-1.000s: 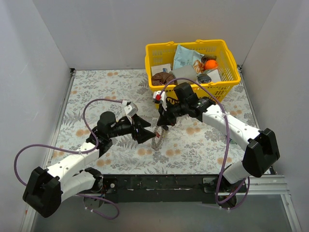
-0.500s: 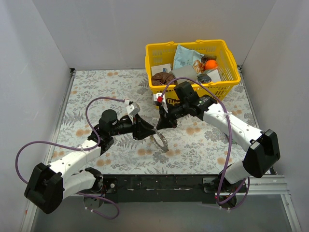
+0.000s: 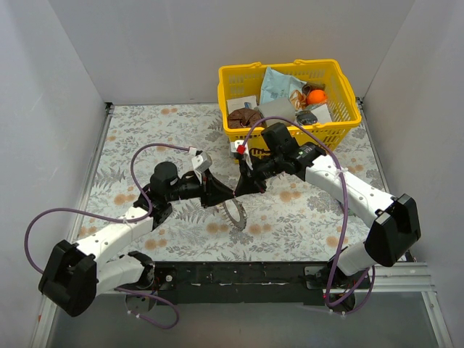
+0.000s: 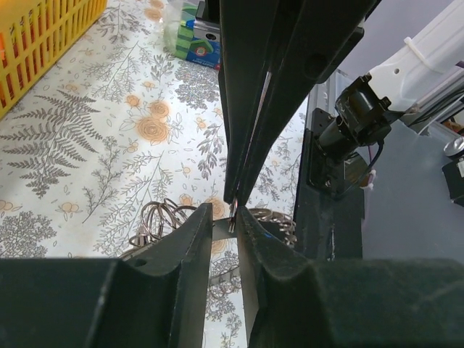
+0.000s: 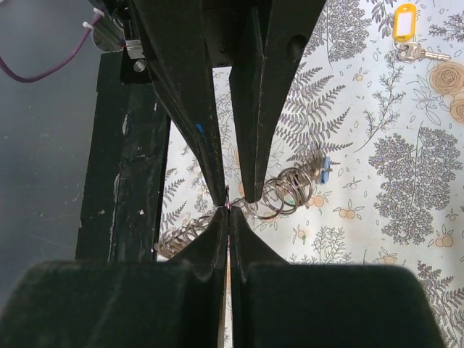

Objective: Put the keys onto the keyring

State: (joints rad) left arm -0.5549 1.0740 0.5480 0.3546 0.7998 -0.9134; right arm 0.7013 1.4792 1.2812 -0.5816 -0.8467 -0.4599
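Observation:
The keyring point(image 3: 235, 214), a shiny stack of metal loops, hangs on edge between both grippers well above the table. My right gripper point(image 3: 243, 188) is shut, pinching the ring's top edge point(image 5: 228, 209). My left gripper point(image 3: 221, 196) meets it from the left; its fingers point(image 4: 194, 239) stand a narrow gap apart, pressed on the ring's band beside the right fingertips. The ring's loops point(image 5: 283, 192) spread to both sides, and a blue-headed key point(image 5: 324, 170) hangs on them. A yellow-headed key point(image 5: 404, 22) lies on the table.
A yellow plastic basket point(image 3: 281, 71) full of odds and ends stands at the back right, close behind the right arm. A small green and blue object point(image 4: 197, 42) lies on the floral cloth. The black front rail point(image 3: 239, 272) runs along the table's front edge.
My left gripper has closed from wide open down onto the ring. The ring has tipped to slant the other way. The right gripper stayed shut.

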